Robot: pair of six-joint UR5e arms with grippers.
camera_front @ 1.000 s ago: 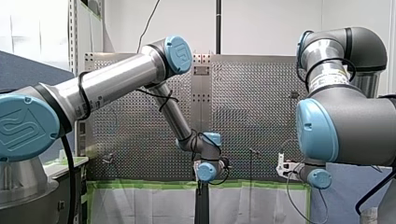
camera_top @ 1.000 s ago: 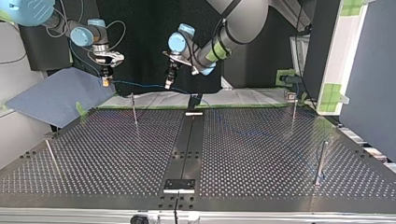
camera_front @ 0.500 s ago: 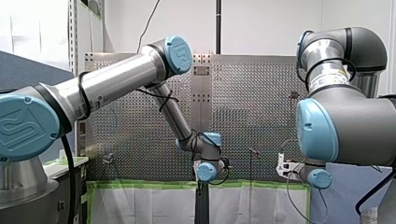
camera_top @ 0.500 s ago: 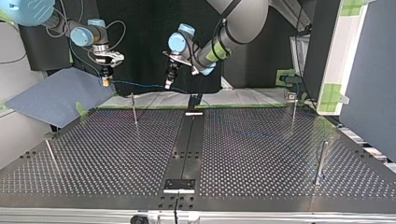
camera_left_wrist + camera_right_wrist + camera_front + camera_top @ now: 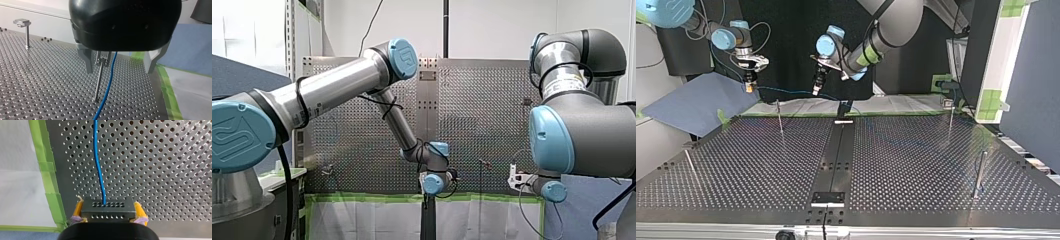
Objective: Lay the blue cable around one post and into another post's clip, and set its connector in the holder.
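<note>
In the right wrist view, my right gripper (image 5: pixel 108 204) has its yellow pads shut on a dark perforated connector (image 5: pixel 107 209). The blue cable (image 5: pixel 98 162) leaves that block and runs ahead over the table. The top view shows this gripper (image 5: pixel 750 86) at the left, with the cable (image 5: pixel 786 92) sagging across to my left gripper (image 5: pixel 816 89). In the left wrist view, my left gripper (image 5: pixel 119 72) stands wide open, and the cable (image 5: pixel 108 85) passes loosely between its fingers. A thin post with a clip (image 5: pixel 101 67) stands just ahead of it.
More posts rise from the perforated table (image 5: pixel 916 165): one near the top view's back left (image 5: pixel 780 117), one at its back right (image 5: pixel 951 116), and a thicker one at its right (image 5: pixel 979 172). A black bracket (image 5: pixel 828 198) sits on the centre strip. Green tape (image 5: pixel 48 180) edges the table.
</note>
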